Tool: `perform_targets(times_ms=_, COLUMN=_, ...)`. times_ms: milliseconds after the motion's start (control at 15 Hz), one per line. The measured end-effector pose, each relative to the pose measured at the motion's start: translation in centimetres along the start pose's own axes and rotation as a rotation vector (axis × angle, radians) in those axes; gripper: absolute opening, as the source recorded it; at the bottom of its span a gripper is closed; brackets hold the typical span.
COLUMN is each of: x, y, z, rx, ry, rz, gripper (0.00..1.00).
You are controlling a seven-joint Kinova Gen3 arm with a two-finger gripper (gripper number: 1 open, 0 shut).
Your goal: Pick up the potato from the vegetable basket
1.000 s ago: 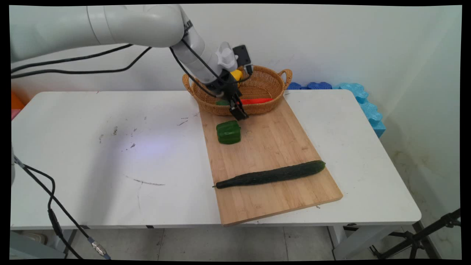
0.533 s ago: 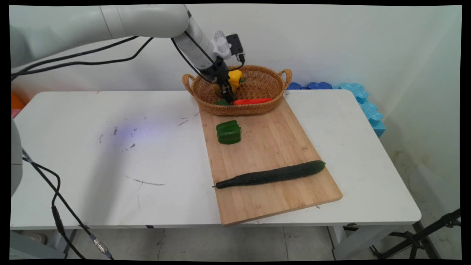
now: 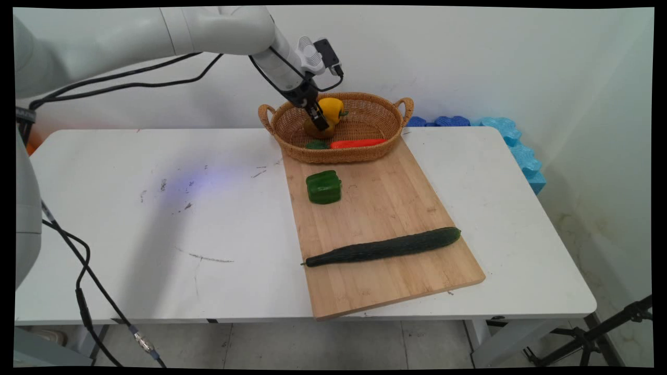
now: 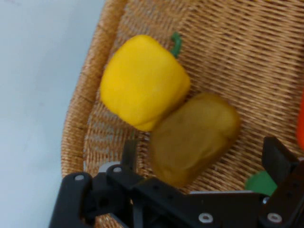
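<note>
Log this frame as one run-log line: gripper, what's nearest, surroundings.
gripper: open, over brown potato | beside it: yellow bell pepper, touching | container: oval wicker basket | board: green pepper, cucumber

You've got no readable text, labels, brands, nos. or signs anywhere in either view.
</note>
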Motion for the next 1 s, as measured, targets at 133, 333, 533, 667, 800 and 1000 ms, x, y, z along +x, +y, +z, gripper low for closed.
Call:
perform_targets(times_ms=133, x=0.0, y=-0.2, z=0.9, rx=0.018, ry=-0.004, rz=-0.055, gripper=1.0)
perform_targets(times_ms=333, x=-0.1, y=-0.2, z=2.2, rx=0.032, ry=-0.009, rz=-0.131, gripper=1.0)
perform_targets(times_ms=533, x=-0.3, y=0.1, z=3.3, rx=0.043, ry=-0.014, rz=-0.21, gripper=1.0)
perform_targets(times_ms=667, x=-0.3, y=0.4, z=3.9, rx=0.049, ry=-0.018, rz=-0.261, gripper=1.0)
perform_targets(times_ms=800, x=-0.4, y=0.7, z=4.5, rx=0.054, ry=-0.021, rz=-0.308, gripper=1.0)
perform_targets(times_ms=1000, x=-0.8, y=0.7, z=5.2, rx=0.059, ry=-0.024, rz=-0.36, gripper=1.0)
